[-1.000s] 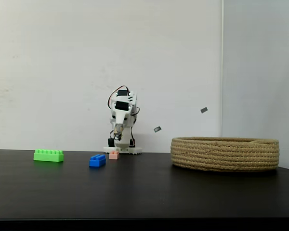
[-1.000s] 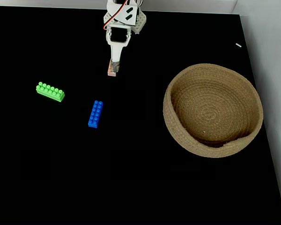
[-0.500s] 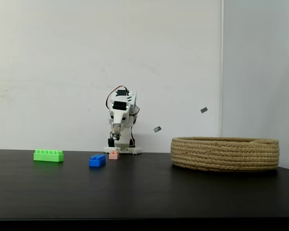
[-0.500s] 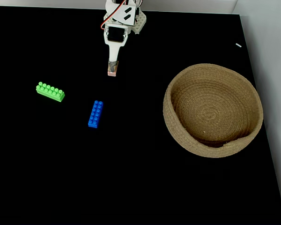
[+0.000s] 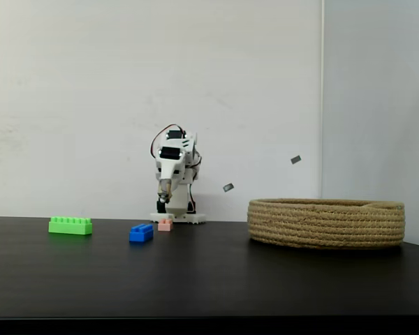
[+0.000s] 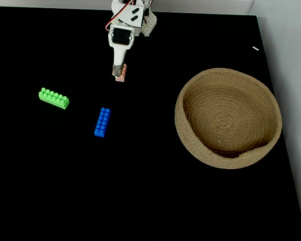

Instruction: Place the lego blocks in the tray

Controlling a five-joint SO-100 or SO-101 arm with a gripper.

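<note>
Gripper [image 6: 117, 71] is hovering just above the pink brick [image 6: 121, 76], which sits on the table just below its tips; whether the jaws are parted, I can't tell. No grasp yet. Rope basket [image 6: 190, 140] waits well off to its side.

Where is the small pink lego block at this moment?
In the fixed view from above, the pink block lies on the black table near the top centre, at the gripper tip, up and right of the blue block.
</note>
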